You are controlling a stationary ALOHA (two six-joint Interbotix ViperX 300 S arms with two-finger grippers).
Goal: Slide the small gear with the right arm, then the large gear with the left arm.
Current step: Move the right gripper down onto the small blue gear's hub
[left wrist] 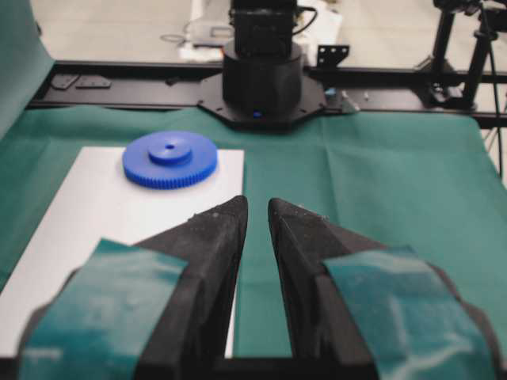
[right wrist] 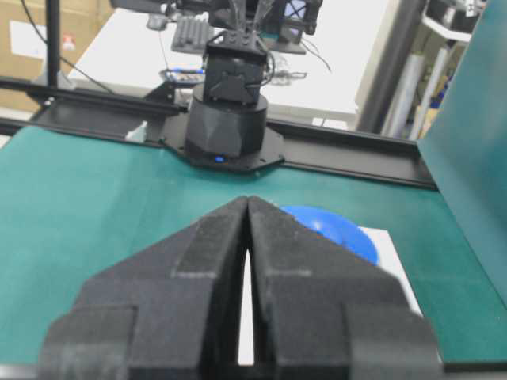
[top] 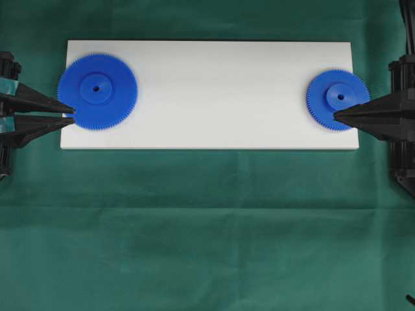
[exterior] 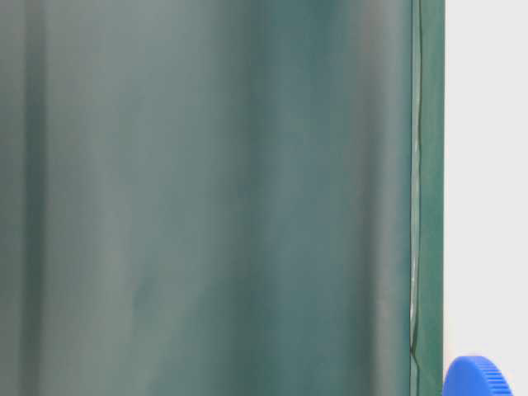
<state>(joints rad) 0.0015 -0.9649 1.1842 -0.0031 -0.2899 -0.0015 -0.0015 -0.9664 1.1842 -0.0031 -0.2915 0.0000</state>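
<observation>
The small gear (top: pixel 338 100) lies at the white board's (top: pixel 214 91) right end, the right gripper (top: pixel 337 115), pinched closed, touching its rim. Push steadily toward the centre, tips low. The large gear (top: pixel 97 83) waits at the left end beside the slightly parted left gripper (top: pixel 69 115).

A white board (top: pixel 207 97) is lying flat on a green cloth (top: pixel 207 227) that is covering the table. Beyond the table, a black rail (right wrist: pixel 356 154) is running across, with cardboard boxes (right wrist: pixel 24 47) sitting farther back.
</observation>
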